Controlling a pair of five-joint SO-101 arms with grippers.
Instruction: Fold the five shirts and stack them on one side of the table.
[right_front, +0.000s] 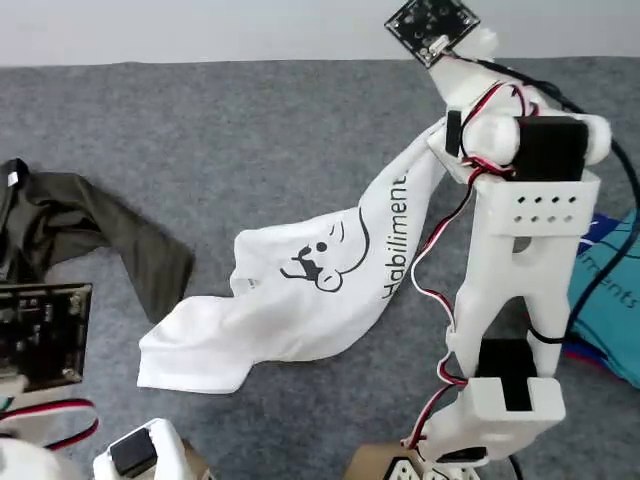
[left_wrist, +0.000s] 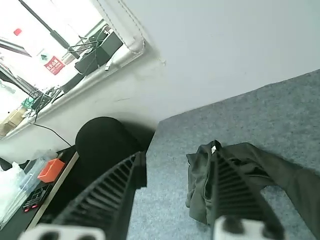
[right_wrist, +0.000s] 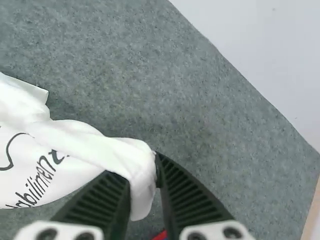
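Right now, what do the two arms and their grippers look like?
The right arm is white plastic with black motor blocks, looping red, white and black wires, and a dark circuit board at the wrist. The left arm matches. The left gripper and right gripper have black ribbed fingers on white bases.

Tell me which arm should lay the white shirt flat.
Right. The right gripper is shut on an edge of the white shirt; the left gripper hangs open by the dark shirt, apart from the white one.
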